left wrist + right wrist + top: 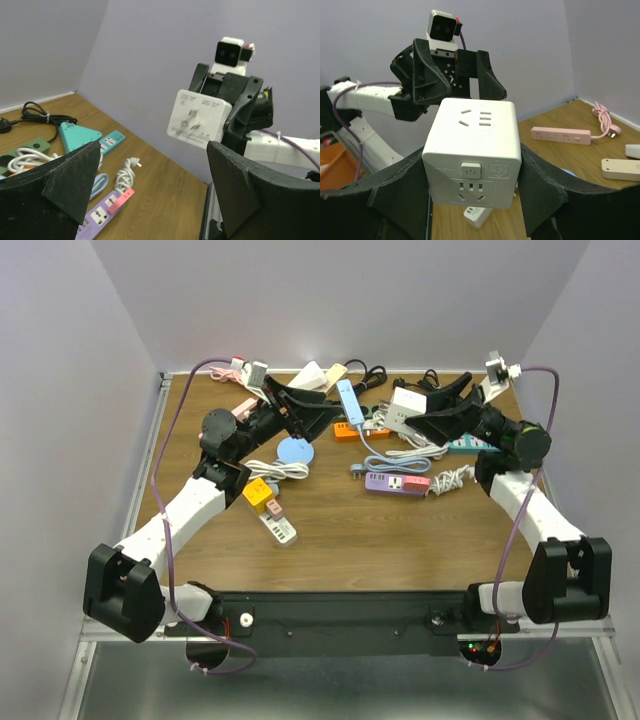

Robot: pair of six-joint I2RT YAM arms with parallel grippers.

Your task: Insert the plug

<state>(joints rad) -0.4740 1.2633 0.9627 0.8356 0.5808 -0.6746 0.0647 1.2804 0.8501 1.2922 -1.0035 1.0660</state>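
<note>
"Right wrist view: what sits between the right gripper's [470, 197] fingers?"

"A white cube adapter [472, 145], pinched from both sides. Its socket face and power button are turned toward the camera, and it is held above the table [340, 530]."

"And the plug pins [191, 120]?"

"Left wrist view shows them on the cube's other face, pointing toward the left gripper [157, 200]."

"How does that one stand?"

"Its fingers [65, 185] are spread wide, apart from the cube."

"Where are both in the top external view?"

"Over the table's back half, facing each other. A purple power strip [397, 482] and a blue power strip [350, 405] lie among white cables [425, 448] below."
</note>
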